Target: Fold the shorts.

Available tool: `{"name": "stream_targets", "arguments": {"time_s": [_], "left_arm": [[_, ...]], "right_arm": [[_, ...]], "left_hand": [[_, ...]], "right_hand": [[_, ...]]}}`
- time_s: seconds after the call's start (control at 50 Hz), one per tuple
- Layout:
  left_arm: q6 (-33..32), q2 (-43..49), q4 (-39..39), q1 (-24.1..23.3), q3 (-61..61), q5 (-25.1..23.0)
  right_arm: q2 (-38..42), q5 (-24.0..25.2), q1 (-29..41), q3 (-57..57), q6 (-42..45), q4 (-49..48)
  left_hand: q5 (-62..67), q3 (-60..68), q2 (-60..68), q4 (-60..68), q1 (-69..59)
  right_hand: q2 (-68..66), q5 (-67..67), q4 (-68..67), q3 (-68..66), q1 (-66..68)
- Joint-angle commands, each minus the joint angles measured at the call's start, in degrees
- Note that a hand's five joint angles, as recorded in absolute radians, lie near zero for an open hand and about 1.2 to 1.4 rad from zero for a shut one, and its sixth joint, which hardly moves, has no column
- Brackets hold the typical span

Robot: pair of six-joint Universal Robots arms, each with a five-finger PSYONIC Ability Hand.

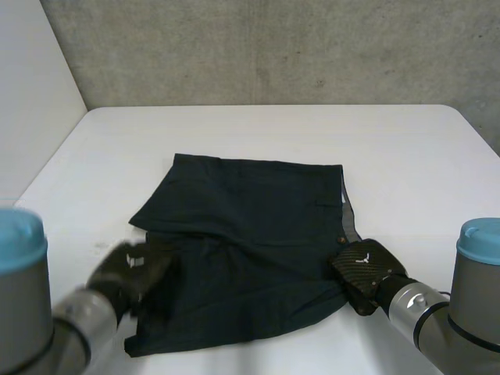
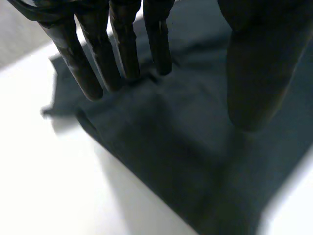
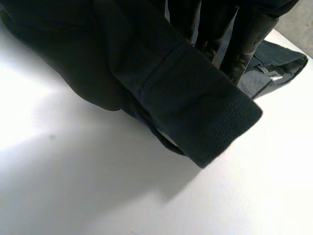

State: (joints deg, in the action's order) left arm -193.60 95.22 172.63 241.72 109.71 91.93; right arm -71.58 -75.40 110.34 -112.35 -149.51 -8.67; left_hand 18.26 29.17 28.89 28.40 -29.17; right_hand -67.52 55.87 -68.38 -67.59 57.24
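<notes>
From the head view, the shorts (image 1: 250,234) lie spread and dark in the middle of the white worktop (image 1: 258,129), with one near portion already creased over. The left hand (image 1: 129,269) sits at about 8 o'clock of the shorts, over their near-left edge. The right hand (image 1: 363,273) is at about 4 o'clock, on the near-right corner. With one hand at each near end, it looks as if that side is about to be carried over together.

In the left wrist view, the fingers (image 2: 95,68) reach out straight and the thumb (image 2: 257,73) stands wide of them. The hand is open with nothing pinched, and the cloth lies under its palm. I judge it is lining up for a grasp at the edge.

In the right wrist view, a banded edge (image 3: 195,112) of the shorts is raised off the worktop and casts a shadow beneath. The hand's fingertips (image 3: 242,49) show just behind it. The hand seems clamped on that edge, probably to lift it for the fold.
</notes>
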Motion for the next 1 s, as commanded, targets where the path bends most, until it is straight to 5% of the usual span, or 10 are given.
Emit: {"name": "stream_targets", "arguments": {"time_s": [0.02, 0.08, 0.18, 0.3, 0.44, 0.5, 0.62, 0.72, 0.84, 1.0], "left_arm": [[-3.0, 2.1, 5.1, -1.2, 8.7, 1.0], [-3.4, 5.8, 7.6, -1.1, 8.6, 1.8], [-3.4, 7.6, 8.2, -1.5, 7.4, 6.7], [-5.5, -0.6, 5.1, -4.6, 7.4, 9.4], [-17.5, -10.7, -5.8, -6.1, 8.1, 8.0], [-20.7, -11.3, -8.8, -6.5, 7.3, 7.7], [-21.5, -7.3, -0.3, -4.6, 1.3, 7.7], [-22.0, 3.7, 15.1, -3.7, -7.1, 7.8], [-23.6, 20.8, 29.0, -3.7, -22.4, 8.4], [-28.9, 39.2, 30.1, -3.8, -42.3, 8.5]], "right_arm": [[-0.2, 0.0, 0.0, 0.0, -0.5, 0.0], [-0.2, -0.2, 0.0, -0.1, -0.5, 0.0], [-1.8, -0.5, -0.1, -0.1, -0.3, 0.9], [-11.6, 0.2, 0.0, 0.5, 5.5, 16.5], [-18.2, 2.6, -3.9, 2.4, 24.1, 40.9], [-18.7, 2.7, -6.1, 3.5, 28.0, 43.6], [-11.8, 2.5, -7.4, 11.6, 20.9, 36.9], [-1.7, 0.2, -5.0, 20.8, 14.9, 31.7], [6.1, -9.8, 0.4, 30.9, 12.9, 25.4], [17.2, -15.2, 2.1, 40.8, 13.6, 16.1]], "left_hand": [[2.6, 1.7, 2.0, 2.5, -1.7], [3.5, 2.6, 2.9, 3.3, -2.6], [51.7, 50.8, 51.1, 51.5, -50.8], [51.7, 50.8, 51.1, 51.6, -50.8], [51.7, 50.8, 51.1, 51.6, -50.8], [51.7, 50.8, 51.1, 51.6, -50.8], [51.7, 50.8, 51.1, 51.6, -50.8], [51.7, 50.8, 51.1, 51.6, -50.8], [51.7, 50.8, 51.1, 51.6, -50.8], [51.7, 50.8, 51.1, 51.6, -50.8]], "right_hand": [[-12.5, 14.1, -11.6, -12.4, 22.8], [-12.5, 14.1, -11.6, -12.4, 22.8], [-12.5, 14.1, -11.6, -12.4, 22.8], [-12.5, 14.1, -11.6, -12.4, 22.8], [-12.5, 14.1, -11.6, -12.4, 22.8], [-12.5, 14.1, -11.6, -12.4, 22.8], [-12.5, 14.1, -11.6, -12.4, 22.8], [-12.5, 14.1, -11.6, -12.4, 22.8], [-12.5, 14.1, -11.6, -12.4, 22.8], [-12.5, 14.1, -11.6, -12.4, 22.8]]}}
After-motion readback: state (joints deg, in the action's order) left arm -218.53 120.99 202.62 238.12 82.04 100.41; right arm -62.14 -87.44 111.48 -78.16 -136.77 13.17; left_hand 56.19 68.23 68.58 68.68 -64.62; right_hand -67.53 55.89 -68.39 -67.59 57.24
